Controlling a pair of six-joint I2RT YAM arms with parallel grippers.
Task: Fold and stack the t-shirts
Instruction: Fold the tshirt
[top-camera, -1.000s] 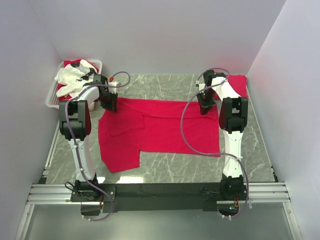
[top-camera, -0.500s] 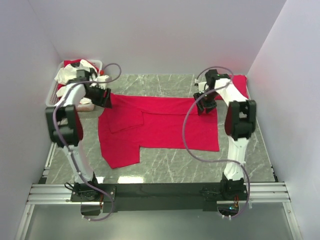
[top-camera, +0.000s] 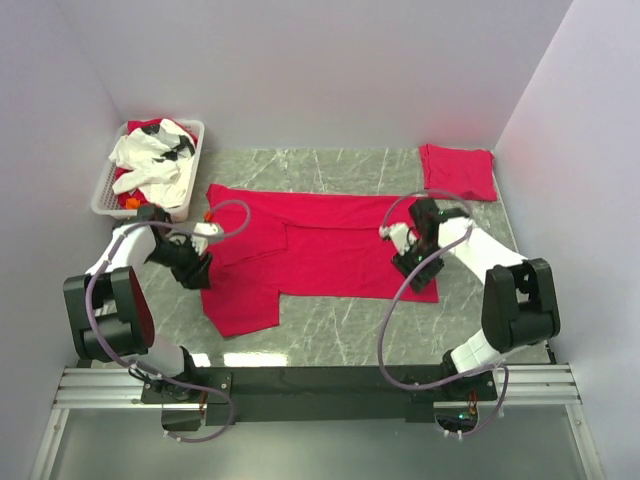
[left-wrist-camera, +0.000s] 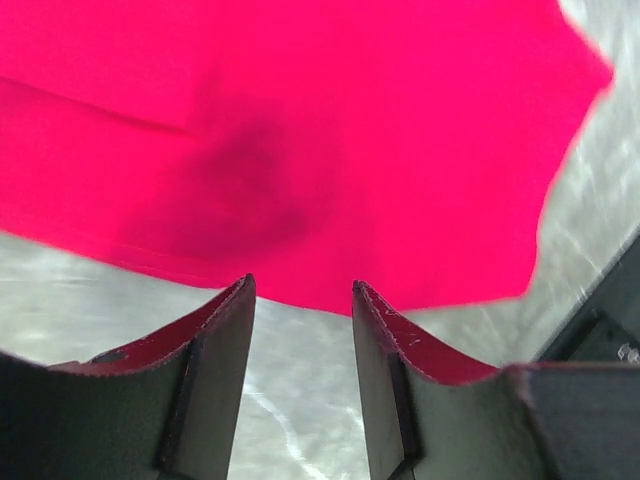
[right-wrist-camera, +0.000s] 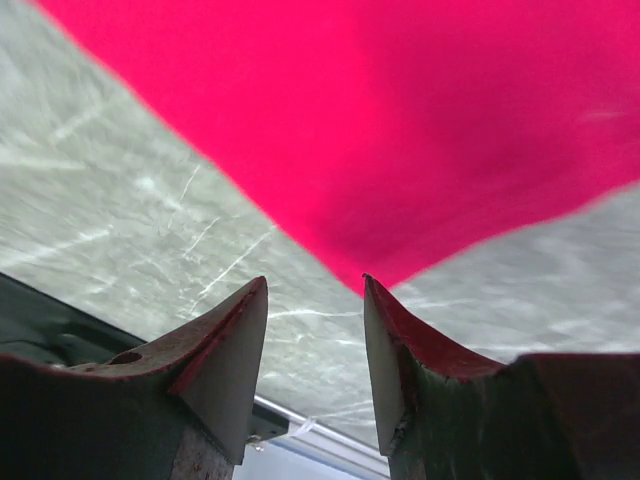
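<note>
Red t-shirt (top-camera: 320, 250) lies partly folded in the middle of the desk (top-camera: 330, 335), and a folded t-shirt (top-camera: 458, 170) sits at the far right corner. Left fingers (left-wrist-camera: 220, 340) hang open at its left edge. Right fingers (right-wrist-camera: 225, 340) hang open at its near right corner, and neither pair is gripping anything.

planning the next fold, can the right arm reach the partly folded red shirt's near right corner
Likely yes: the right arm holds open jaws just short of the t-shirt corner, nothing between.
</note>
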